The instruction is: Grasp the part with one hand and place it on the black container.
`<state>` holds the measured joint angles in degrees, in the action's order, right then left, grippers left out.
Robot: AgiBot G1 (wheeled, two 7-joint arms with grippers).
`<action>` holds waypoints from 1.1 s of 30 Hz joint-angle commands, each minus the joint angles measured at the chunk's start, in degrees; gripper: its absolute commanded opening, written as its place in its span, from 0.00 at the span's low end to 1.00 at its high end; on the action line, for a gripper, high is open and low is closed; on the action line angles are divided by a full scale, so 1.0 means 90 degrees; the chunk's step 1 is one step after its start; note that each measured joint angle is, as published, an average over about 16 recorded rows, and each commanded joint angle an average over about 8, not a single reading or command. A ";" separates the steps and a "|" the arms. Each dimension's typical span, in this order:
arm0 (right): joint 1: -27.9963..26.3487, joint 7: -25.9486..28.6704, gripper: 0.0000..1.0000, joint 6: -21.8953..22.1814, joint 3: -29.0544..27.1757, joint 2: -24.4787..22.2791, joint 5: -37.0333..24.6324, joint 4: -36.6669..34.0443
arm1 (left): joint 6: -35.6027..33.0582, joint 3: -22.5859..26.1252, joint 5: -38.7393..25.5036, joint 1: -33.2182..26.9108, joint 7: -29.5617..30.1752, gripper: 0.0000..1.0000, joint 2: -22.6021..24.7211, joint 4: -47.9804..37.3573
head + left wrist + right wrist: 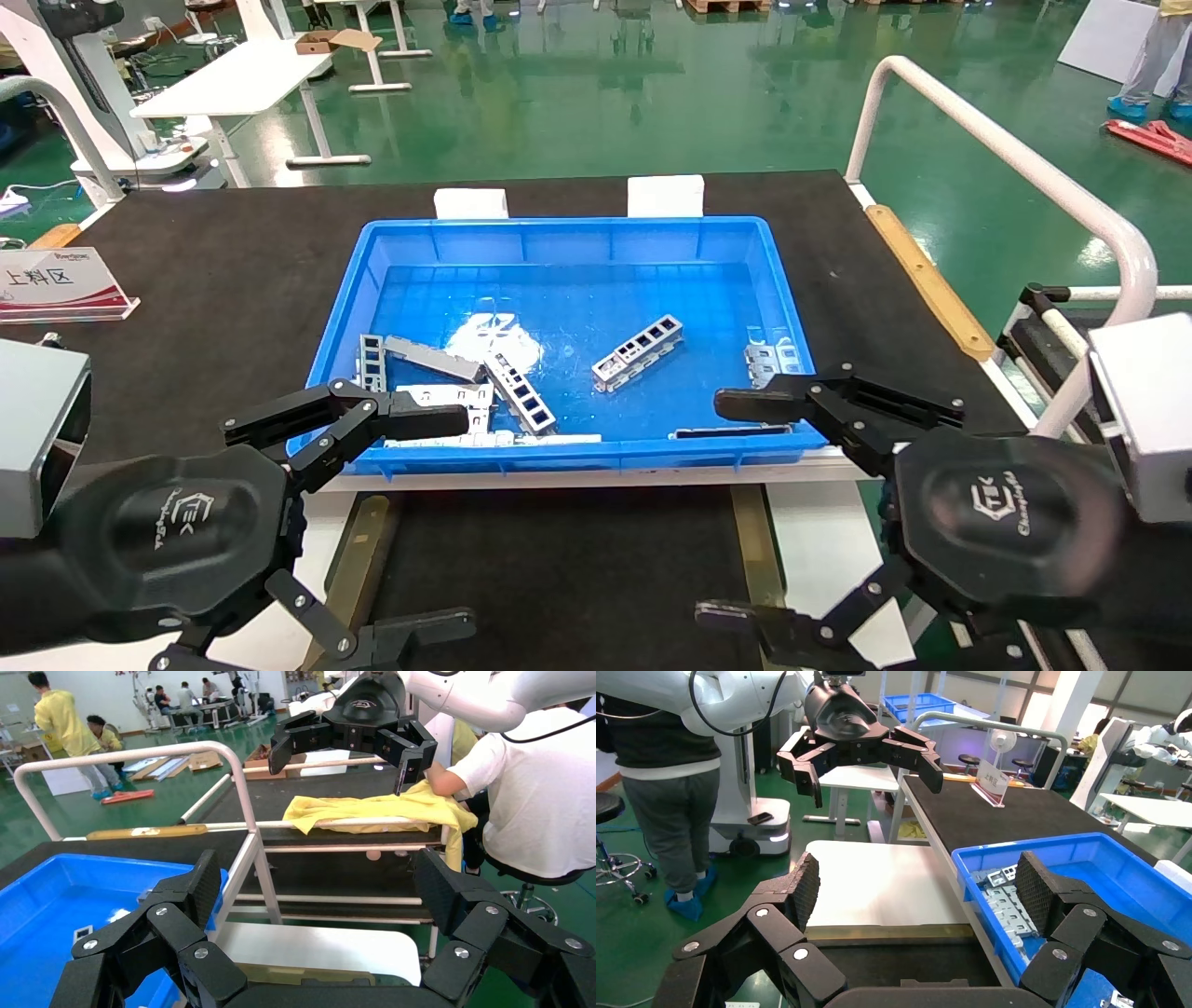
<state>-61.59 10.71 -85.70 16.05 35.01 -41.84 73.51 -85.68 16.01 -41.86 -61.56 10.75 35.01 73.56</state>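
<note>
Several silver-grey ladder-like parts lie in the blue bin (pixel 424 233). One part (pixel 638 351) lies alone near the middle, another (pixel 520 391) leans on a pile at the front left, which also shows in the right wrist view (pixel 1007 903). The black container (pixel 559 568), edged by two brass rails, sits in front of the bin and holds nothing. My left gripper (pixel 466 518) (pixel 320 888) is open and empty above the container's left rail. My right gripper (pixel 712 509) (pixel 919 888) is open and empty above its right rail. Both face each other across the container.
A white-railed frame (pixel 1006 149) stands at the right of the black tabletop (pixel 214 280). A sign stand (pixel 56 284) is at the left. Two white blocks (pixel 665 196) sit behind the bin. White plates (pixel 877 881) flank the container. A yellow cloth (pixel 379 808) lies on a side frame.
</note>
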 commanded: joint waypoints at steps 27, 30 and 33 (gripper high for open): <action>-0.0004 -0.0004 1.00 -0.0001 0.0009 0.0000 0.0002 -0.0005 | 0.0262 0.0112 -0.0321 -0.0175 0.0007 1.00 0.0173 0.0062; -0.0004 -0.0005 1.00 0.0000 0.0010 0.0000 0.0003 -0.0006 | 0.0342 0.0163 -0.0420 -0.0252 0.0001 1.00 0.0286 0.0055; -0.0005 -0.0006 1.00 0.0000 0.0012 -0.0001 0.0004 -0.0006 | 0.0450 0.0235 -0.0556 -0.0327 -0.0015 1.00 0.0433 0.0020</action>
<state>-61.63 10.65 -85.69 16.15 35.00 -41.80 73.45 -81.16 18.39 -47.44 -64.53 10.49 39.33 73.42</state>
